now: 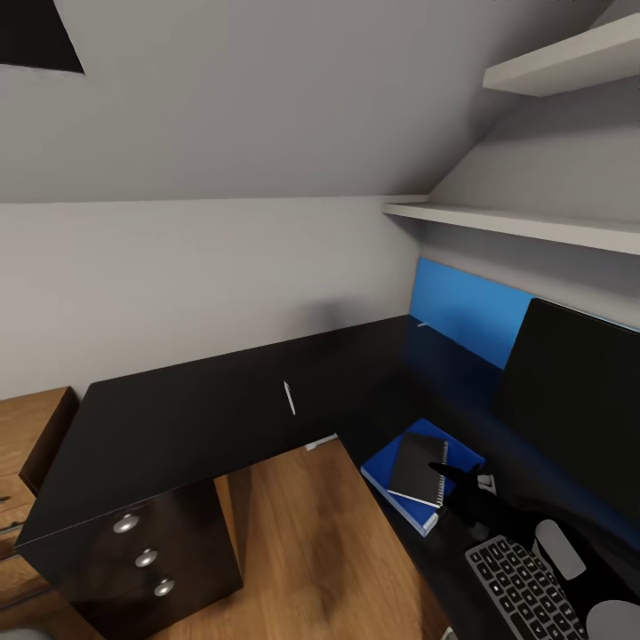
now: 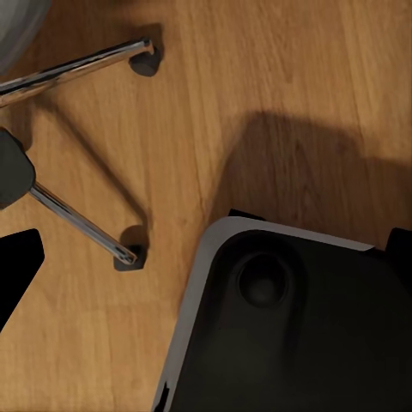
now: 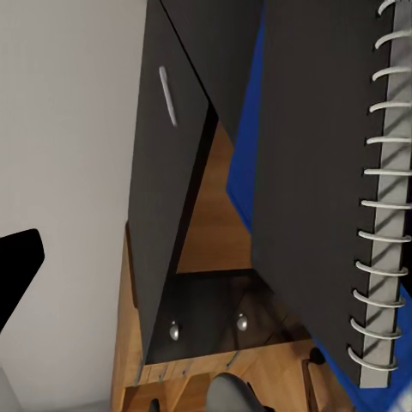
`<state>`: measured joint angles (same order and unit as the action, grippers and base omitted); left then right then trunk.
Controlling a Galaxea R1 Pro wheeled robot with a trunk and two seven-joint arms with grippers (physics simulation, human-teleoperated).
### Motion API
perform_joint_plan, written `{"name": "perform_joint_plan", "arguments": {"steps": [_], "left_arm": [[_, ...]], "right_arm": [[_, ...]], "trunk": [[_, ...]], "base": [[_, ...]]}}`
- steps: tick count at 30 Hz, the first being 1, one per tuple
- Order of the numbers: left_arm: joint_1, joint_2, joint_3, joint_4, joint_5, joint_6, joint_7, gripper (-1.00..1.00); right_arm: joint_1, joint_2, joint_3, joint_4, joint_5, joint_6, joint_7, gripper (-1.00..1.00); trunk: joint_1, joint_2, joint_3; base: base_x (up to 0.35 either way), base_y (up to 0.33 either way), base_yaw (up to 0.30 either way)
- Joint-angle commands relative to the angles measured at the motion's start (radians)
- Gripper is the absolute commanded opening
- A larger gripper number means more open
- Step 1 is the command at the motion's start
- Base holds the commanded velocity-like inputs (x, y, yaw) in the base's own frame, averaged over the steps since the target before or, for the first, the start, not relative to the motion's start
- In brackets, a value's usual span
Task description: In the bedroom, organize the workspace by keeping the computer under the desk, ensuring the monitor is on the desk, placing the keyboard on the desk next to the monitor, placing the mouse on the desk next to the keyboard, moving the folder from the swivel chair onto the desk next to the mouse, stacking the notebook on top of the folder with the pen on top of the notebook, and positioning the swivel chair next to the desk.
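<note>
Table: glossy black L-shaped table (image 1: 196, 409).
Pen: slim silver pen (image 1: 289, 397), lying alone at table centre.
Folder: flat blue folder (image 1: 384, 469) at 4 o'clock, dark spiral notebook (image 1: 418, 468) stacked on top.
Right hand: black hand (image 1: 458, 484) over notebook edge; finger spread cannot be told.
Keyboard: black keyboard (image 1: 520, 591), 5 o'clock.

place: home study corner under a sloped grey ceiling | landmark: L-shaped glossy black desk (image 1: 204, 409) | above it: two white wall shelves (image 1: 524, 222) | on it: wide black monitor (image 1: 578, 418), black keyboard (image 1: 524, 591) | below it: wood plank floor (image 1: 320, 551), silver-knobbed drawers (image 1: 147, 558)
</note>
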<state>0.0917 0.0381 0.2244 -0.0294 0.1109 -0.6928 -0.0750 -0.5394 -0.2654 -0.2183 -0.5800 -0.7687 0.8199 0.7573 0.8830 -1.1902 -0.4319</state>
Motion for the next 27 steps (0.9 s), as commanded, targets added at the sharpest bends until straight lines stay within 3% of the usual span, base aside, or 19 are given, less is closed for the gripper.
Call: {"name": "perform_joint_plan", "arguments": {"steps": [1,11,27], "left_arm": [[0.000,0.000,0.000,-0.001,0.010,-0.001,-0.008,1.00],[0.000,0.000,0.000,-0.001,0.010,0.001,-0.008,1.00],[0.000,-0.001,0.000,-0.001,0.012,0.002,-0.008,1.00]], "right_arm": [[-0.001,0.000,-0.003,0.000,0.000,0.005,0.002,1.00],[-0.001,0.003,-0.001,0.000,-0.001,0.005,0.009,1.00],[-0.001,0.003,-0.001,0.000,0.000,0.005,0.010,1.00]], "trunk": [[0.000,-0.001,-0.001],[0.000,-0.001,-0.001],[0.000,-0.001,-0.001]], "base": [[0.000,0.000,0.000],[-0.135,0.000,0.000],[-0.010,0.000,0.000]]}}
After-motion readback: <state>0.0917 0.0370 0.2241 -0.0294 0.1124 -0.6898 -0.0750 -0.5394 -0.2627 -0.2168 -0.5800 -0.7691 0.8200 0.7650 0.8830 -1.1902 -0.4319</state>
